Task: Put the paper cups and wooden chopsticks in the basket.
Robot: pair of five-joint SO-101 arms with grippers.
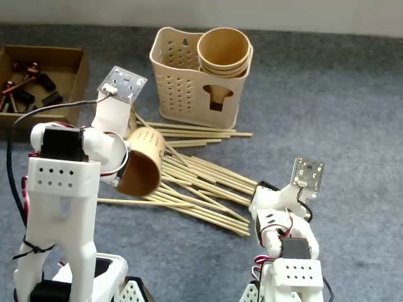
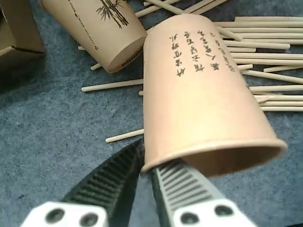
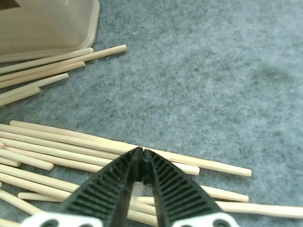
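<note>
Lifted by its rim: tan paper cup [image 2: 203, 94], presumably bound for the cream slotted plastic basket [image 1: 182, 82].
Clamped on the cup's wall by the left gripper [image 2: 144, 161], one jaw inside, one outside, hence tilted above the scattered pale wooden chopsticks [image 1: 201, 185]. Likely gripped so for setting down on the carpet by the chopsticks. Right gripper [image 3: 140, 152] closed, seemingly empty, low over the chopsticks. Second printed paper cup [image 2: 102, 28] on its side on the grey carpet [image 3: 213, 71] close by.

soft even daylight, faint shadows
</note>
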